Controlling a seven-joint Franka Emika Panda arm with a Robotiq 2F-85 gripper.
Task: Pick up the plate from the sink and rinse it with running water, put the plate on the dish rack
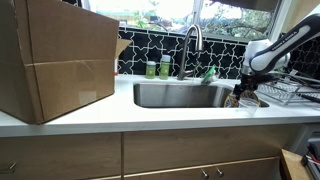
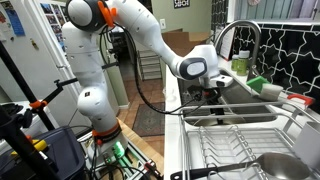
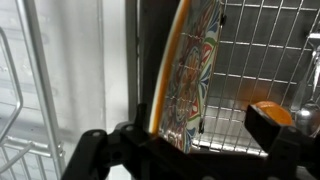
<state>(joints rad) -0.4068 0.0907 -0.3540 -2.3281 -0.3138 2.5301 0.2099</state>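
The plate point(image 3: 190, 80), painted in many colours with an orange rim, stands on edge in the sink. My gripper point(image 3: 185, 140) is open and straddles the plate, one dark finger on each side; the right finger point(image 3: 268, 122) is clearly apart from it. In an exterior view the gripper point(image 1: 245, 92) hangs over the right end of the sink, just left of the dish rack point(image 1: 282, 93). In an exterior view the gripper point(image 2: 205, 92) sits beyond the far end of the dish rack point(image 2: 235, 150); the plate is hard to make out there.
A large cardboard box point(image 1: 55, 60) stands on the counter left of the sink. The gooseneck faucet point(image 1: 192, 45) rises behind the basin, with green bottles point(image 1: 158, 68) and a green sponge point(image 1: 210, 73) beside it. A metal spoon point(image 2: 272, 165) lies in the rack's near end.
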